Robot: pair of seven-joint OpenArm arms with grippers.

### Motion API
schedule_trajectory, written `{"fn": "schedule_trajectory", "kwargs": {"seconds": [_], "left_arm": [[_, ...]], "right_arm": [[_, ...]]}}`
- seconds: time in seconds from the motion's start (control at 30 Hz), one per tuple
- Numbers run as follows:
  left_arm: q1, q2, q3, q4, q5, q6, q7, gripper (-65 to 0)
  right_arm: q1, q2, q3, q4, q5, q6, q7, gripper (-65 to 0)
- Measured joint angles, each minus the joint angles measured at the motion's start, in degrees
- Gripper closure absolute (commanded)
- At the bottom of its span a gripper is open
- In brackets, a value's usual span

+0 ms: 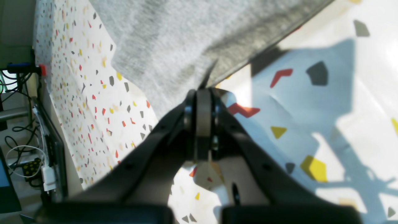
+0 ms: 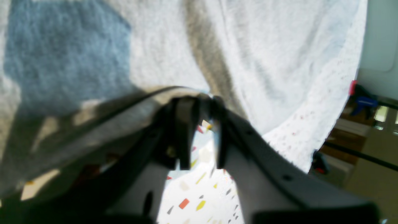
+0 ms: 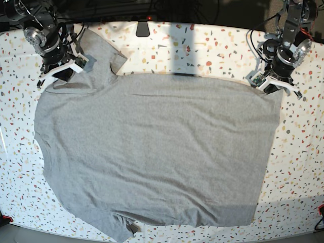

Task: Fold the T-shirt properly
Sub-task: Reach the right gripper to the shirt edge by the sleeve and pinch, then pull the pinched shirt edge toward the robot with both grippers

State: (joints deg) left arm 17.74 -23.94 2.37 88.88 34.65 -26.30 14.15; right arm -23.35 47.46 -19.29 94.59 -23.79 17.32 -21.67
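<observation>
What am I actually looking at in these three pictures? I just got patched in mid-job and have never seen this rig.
It is a robot with two arms, folding a grey T-shirt spread flat on a speckled table.

The overhead picture comes from a fixed base camera. The arm on its right side is the robot's left arm; the one on its left side is the robot's right arm.

The other two pictures come from cameras mounted on each wrist, looking down past the claw.

The left claw is shut, pinching the edge of the shirt at one corner; the overhead view shows it at the shirt's top right corner.

The right claw sits at the shirt's far left corner, near a sleeve. Its jaws stand slightly apart with cloth bunched at the tips; whether it grips yet, I cannot tell.
</observation>
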Motion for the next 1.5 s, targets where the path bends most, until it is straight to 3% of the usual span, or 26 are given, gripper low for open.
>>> {"fn": "schedule_trajectory", "kwargs": {"seconds": [0.07,0.17,0.33,0.43,0.53,0.7,0.9,1.23,1.33,1.4,1.5], "left_arm": [[0.00,0.00,0.00,0.00,-0.02,0.02,-0.02,0.0],[0.00,0.00,0.00,0.00,-0.09,0.26,0.00,0.0],[0.22,0.00,0.15,-0.28,-8.70,5.64,1.25,0.0],[0.42,-0.24,0.00,-0.22,-13.57,6.71,1.66,0.0],[3.74,-1.84,-0.98,2.14,-19.34,7.74,-0.48,0.0],[12.20,-4.92,-4.85,8.63,-27.41,7.19,-2.29,0.0],[19.78,-4.59,-9.09,13.25,-27.28,7.56,-2.97,0.0],[29.79,-4.61,-9.51,14.67,-27.36,7.54,-4.20,0.0],[29.77,-4.61,-9.51,15.02,-27.43,8.41,-6.19,0.0],[29.51,-4.61,-9.51,16.63,-27.36,11.10,-6.40,0.0],[28.24,-4.61,-9.55,18.91,-27.41,11.56,-6.12,0.0]], "right_arm": [[0.37,0.00,-0.07,-0.07,0.07,0.63,-1.62,0.0],[0.63,0.00,-0.07,-0.07,0.07,0.59,-2.32,0.0],[0.55,0.00,-0.07,-0.07,0.22,0.46,-2.40,0.0],[0.00,0.48,-0.07,0.02,3.13,-2.75,-2.40,0.0],[-3.10,4.26,0.00,2.60,7.32,-3.91,-2.56,0.0],[-11.61,10.38,-0.07,7.82,9.57,-10.49,-4.31,0.0],[-19.89,11.76,-0.04,12.31,6.93,-15.96,-7.17,0.0],[-33.18,11.41,0.00,16.68,-1.42,-25.22,-10.78,0.0],[-34.25,11.41,0.00,17.68,-3.65,-28.59,-11.47,0.0],[-34.07,11.39,0.92,18.71,-4.02,-31.01,-11.52,0.0],[-34.10,11.39,4.87,20.74,-3.45,-31.65,-11.50,0.0]]}}
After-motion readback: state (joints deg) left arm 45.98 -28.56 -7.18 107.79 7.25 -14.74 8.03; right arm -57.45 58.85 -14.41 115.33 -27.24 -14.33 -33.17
